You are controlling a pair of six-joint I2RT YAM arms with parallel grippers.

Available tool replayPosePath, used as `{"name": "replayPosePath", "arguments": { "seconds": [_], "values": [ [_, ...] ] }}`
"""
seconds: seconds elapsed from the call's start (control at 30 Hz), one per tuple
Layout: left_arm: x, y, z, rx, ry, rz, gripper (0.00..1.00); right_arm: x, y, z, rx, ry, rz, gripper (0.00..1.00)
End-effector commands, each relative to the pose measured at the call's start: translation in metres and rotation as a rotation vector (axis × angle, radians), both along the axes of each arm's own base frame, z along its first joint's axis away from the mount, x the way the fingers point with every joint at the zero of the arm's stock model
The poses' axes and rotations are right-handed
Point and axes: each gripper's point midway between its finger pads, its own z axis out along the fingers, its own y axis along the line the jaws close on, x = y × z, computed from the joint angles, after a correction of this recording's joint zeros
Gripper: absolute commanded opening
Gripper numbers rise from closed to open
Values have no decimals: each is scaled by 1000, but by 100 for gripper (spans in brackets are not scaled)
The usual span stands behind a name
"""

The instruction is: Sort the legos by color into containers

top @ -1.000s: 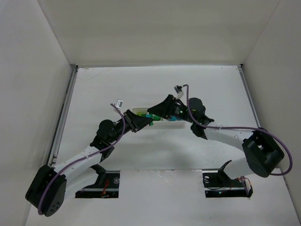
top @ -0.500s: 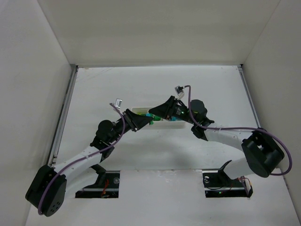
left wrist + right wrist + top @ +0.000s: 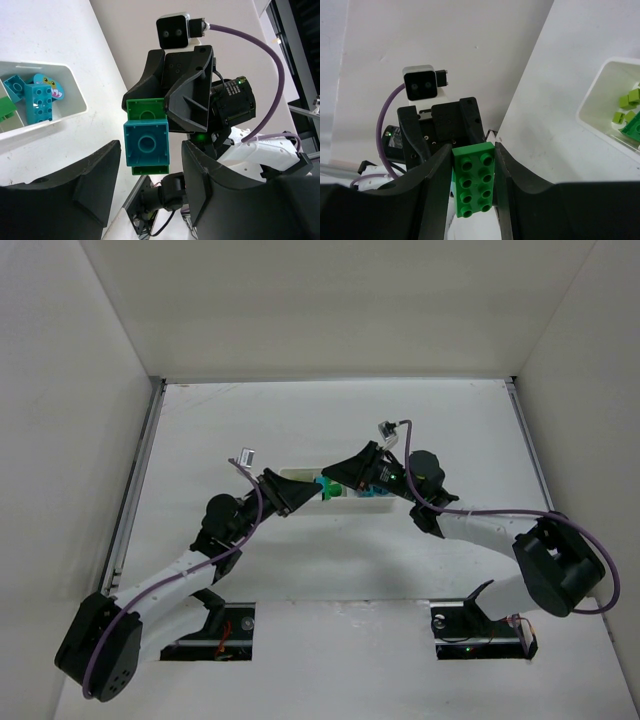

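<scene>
R gripper point(image 3: 472, 152) pinches green lego point(image 3: 472, 182); teal lego point(image 3: 146, 145) apparently betw. L gripper's point(image 3: 151, 156) fingers.

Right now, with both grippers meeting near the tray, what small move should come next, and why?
Probably close the left gripper on the cyan brick and pull it off. It is joined to the green brick clamped in the right gripper, and the left fingers stand apart from it.

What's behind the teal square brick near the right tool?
A green brick, its edges showing above and below the teal brick, pinched in the right tool. Its middle is covered.
</scene>
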Motion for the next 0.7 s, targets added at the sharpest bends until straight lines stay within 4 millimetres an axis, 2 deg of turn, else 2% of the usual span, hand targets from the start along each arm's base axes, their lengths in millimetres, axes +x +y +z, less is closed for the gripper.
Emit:
{"name": "replayPosePath", "arguments": {
  "seconds": [0.0, 0.2, 0.37, 0.47, 0.67],
  "values": [
    [1, -3, 27, -37, -84, -6, 48, -3, -3, 21, 48, -62, 6, 34],
    [4, -3, 26, -30, -81, -2, 39, -3, 0, 14, 32, -41, 17, 34],
    [7, -1, 24, -20, -72, 11, 26, -2, 0, 5, 8, -26, 11, 34],
    [10, 8, 28, -33, -79, 39, 21, 3, -10, 1, 3, -17, -18, 33],
    [15, 24, 27, -27, -71, 89, 19, 14, -33, -6, -7, -7, -73, 33]
  ]
}}
